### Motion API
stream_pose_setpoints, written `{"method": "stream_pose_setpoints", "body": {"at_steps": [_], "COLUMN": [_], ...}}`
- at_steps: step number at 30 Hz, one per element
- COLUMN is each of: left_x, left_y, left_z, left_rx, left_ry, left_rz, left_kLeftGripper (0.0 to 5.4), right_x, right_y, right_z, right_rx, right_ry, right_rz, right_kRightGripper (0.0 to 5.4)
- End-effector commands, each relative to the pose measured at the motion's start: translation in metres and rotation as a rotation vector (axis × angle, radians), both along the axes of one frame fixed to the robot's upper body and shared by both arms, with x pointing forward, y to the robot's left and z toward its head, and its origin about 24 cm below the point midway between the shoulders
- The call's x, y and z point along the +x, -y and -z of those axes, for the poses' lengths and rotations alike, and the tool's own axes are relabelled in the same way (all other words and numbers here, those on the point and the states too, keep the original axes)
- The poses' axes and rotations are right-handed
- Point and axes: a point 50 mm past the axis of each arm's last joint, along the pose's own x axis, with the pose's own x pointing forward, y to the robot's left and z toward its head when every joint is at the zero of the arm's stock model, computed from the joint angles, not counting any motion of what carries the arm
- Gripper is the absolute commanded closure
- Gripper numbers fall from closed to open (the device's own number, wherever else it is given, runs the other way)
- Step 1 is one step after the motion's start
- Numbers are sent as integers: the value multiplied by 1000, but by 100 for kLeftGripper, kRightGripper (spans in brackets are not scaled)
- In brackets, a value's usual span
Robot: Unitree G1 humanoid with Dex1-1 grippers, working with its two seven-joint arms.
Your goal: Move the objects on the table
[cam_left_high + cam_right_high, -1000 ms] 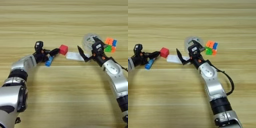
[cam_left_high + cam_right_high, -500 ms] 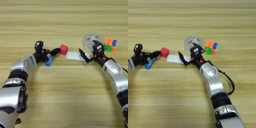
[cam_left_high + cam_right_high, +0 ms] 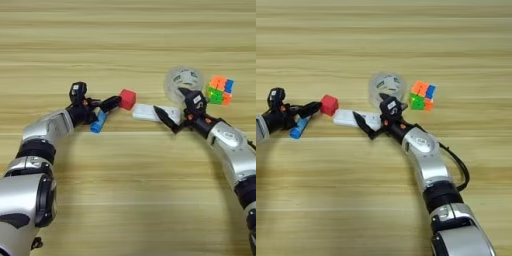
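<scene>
Left eye view: the table (image 3: 128,200) fills the frame. The left gripper (image 3: 102,106) reaches in from the left, one black finger stretched toward the red cube (image 3: 127,99) with its tip touching or just short of the cube's left face. The blue tube (image 3: 98,121) lies tilted just below that finger, partly under the gripper; whether the fingers are clamped on it or spread over it I cannot tell. Right of the cube lies the white bar (image 3: 150,111), near it but apart. The right gripper (image 3: 172,108) comes in from the right with its fingers spread wide — one low finger lies across the bar's right part, the other stands above it near the clear ring (image 3: 184,82). It grips nothing. The puzzle cube (image 3: 220,90) sits just right of the ring, clear of both grippers.

Right eye view: the same layout, shifted left. The left gripper (image 3: 298,110) shows at the left edge, its finger pointing at the red cube (image 3: 329,105), the tube (image 3: 299,127) below it. The bar (image 3: 353,118) lies between the cube and the right gripper (image 3: 375,115), whose lower finger (image 3: 363,125) crosses the bar's right end while the upper one reaches toward the ring (image 3: 387,85) — fingers plainly parted. The puzzle cube (image 3: 421,95) rests beside the ring, to its right.
</scene>
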Motion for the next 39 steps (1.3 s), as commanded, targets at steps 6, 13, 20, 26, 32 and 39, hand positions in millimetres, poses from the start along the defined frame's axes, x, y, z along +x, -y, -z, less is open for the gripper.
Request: {"method": "stream_pose_setpoints", "body": {"at_steps": [6,13,20,26,32,39], "left_x": [-3,-3,-3,-3,-3,-3], "left_y": [-3,-3,-2,-2,-2,-2], "left_z": [5,5,5,4,4,4], "left_rx": [5,5,2,0,0,-1], "left_ry": [-22,-22,-22,-22,-22,-22], "left_rz": [-11,-12,-9,-8,-8,-10], "left_kLeftGripper": [3,3,3,3,3,3], "right_x": [-9,-7,2,9,11,12], "right_y": [1,3,8,10,6,4], "right_z": [9,17,19,20,22,29], "right_rx": [-18,-33,-26,-29,-28,-37], "right_ry": [-34,-85,-107,-119,-128,-168], "right_rz": [-75,-69,-11,25,17,7], "right_kRightGripper": [0,0,0,0,0,0]}}
